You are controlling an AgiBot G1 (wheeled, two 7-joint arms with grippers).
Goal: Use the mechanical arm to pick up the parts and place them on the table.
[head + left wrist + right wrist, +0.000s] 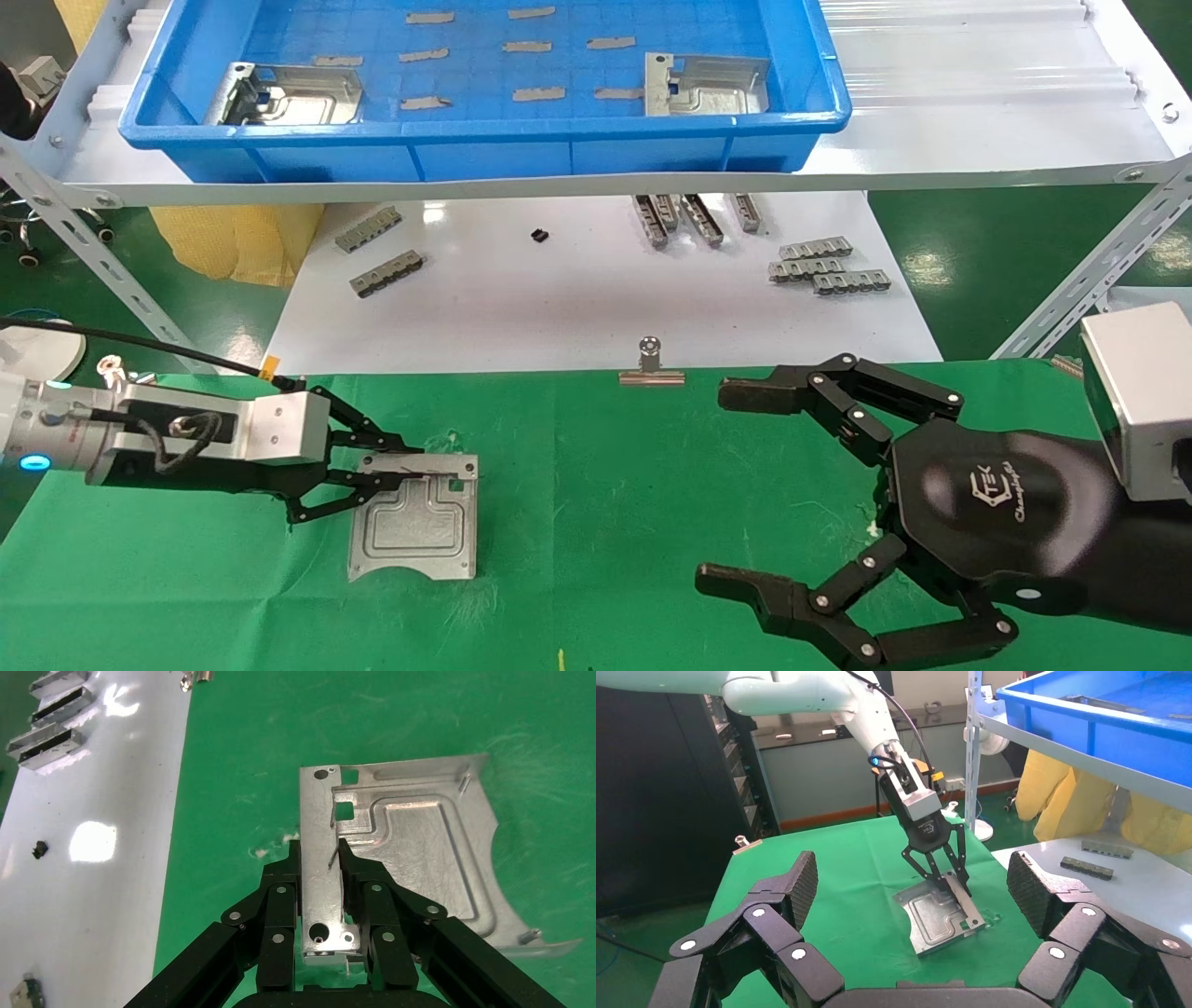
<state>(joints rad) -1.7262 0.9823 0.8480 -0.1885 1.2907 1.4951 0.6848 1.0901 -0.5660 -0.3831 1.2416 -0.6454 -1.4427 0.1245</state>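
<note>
Our left gripper [396, 463] is pinched shut on the flange edge of one part [414, 517], which lies flat on the green table [605, 485] w/ its body running away from the jaws toward us; so release looks like the next move, then lifting clear w/o dragging it. Right gripper [736, 485] hovers wide open, well apart to the right, so left arm is the nearer. Count: 3 parts — 1 on the table, 2 in the blue bin [484, 140].
</note>
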